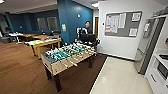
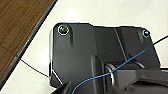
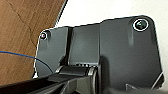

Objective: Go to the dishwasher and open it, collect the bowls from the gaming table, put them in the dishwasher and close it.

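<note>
The gaming table, with a white top and a yellow edge band, stands in the middle distance at left, behind the foosball table. Small bright shapes on its top, orange and green among them, look like the bowls, too blurred to count. The dishwasher is out of view. Both wrist views look down past the robot's dark plate. The left wrist view has pale tile and a strip of wood floor below. The right wrist view has wood floor and pale tile.
A foosball table stands straight ahead on the dark wood floor. A person with a control rig is behind it by the blue wall. At right are pale tile, a steel fridge and white cabinets. More tables stand far left.
</note>
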`<state>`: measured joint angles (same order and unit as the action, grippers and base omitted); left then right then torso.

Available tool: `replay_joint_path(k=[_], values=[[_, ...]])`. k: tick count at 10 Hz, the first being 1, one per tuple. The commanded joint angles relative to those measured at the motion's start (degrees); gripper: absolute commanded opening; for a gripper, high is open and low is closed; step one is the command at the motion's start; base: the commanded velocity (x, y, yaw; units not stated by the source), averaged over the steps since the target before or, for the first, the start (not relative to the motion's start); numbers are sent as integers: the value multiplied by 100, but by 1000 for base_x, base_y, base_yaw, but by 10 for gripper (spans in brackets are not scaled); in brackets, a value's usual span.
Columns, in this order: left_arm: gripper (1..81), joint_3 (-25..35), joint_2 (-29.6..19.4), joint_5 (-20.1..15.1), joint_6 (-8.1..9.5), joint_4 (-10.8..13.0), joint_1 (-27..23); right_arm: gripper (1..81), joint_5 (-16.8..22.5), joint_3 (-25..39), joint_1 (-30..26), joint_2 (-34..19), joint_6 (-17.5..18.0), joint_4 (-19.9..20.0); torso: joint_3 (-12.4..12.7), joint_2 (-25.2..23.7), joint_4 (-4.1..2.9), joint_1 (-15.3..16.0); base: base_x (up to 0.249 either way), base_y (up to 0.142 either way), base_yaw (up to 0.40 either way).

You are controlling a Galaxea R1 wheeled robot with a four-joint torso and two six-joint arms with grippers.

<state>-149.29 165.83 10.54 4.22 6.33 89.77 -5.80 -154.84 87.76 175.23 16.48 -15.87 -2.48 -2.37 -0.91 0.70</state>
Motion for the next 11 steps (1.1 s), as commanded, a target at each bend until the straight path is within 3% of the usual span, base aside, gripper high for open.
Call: replay_joint_path(k=[1,11], values=[[811,-4,-67,-263,-44,97,-228,811,264,70,-289,32,-22,-21,0,0,0,0,0,0,353],[811,-4,-76,-299,-44,26,-227,811,273,96,-316,59,-22,-12,0,0,0,-2,0,0,353]])
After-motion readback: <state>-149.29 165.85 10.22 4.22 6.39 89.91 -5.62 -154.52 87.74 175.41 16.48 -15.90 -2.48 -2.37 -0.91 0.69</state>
